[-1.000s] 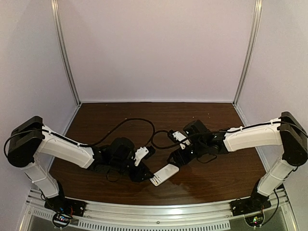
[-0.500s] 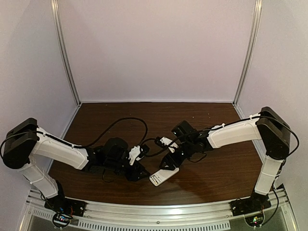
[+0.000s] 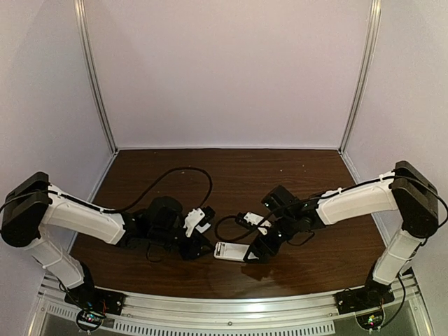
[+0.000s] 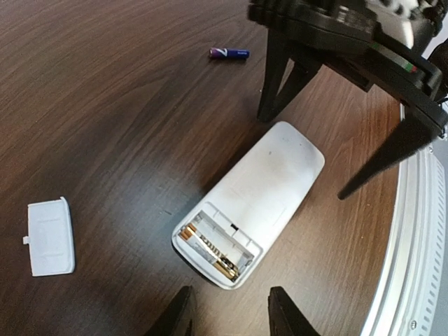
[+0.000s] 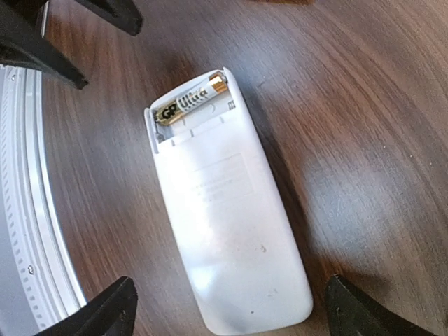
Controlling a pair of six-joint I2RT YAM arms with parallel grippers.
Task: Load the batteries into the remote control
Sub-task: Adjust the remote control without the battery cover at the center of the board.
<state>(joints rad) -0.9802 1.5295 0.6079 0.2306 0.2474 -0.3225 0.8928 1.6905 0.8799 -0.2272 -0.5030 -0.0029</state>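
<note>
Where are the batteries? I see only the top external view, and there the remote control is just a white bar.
Observer: One gold battery lies in the open compartment of the remote control.
Operator: And the second one?
Observer: The dark blue-purple battery lies loose on the table, apart from the remote.
Operator: Is the compartment cover near?
Observer: The white cover lies on the table, beside the remote, not touching it.

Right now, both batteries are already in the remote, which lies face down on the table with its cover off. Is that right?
Not quite. Only one battery, the gold one, sits in the remote. The blue one lies loose on the table, apart from the remote, as the left wrist view shows. The rest holds: the remote is face down and its cover is off, lying beside it.
</note>
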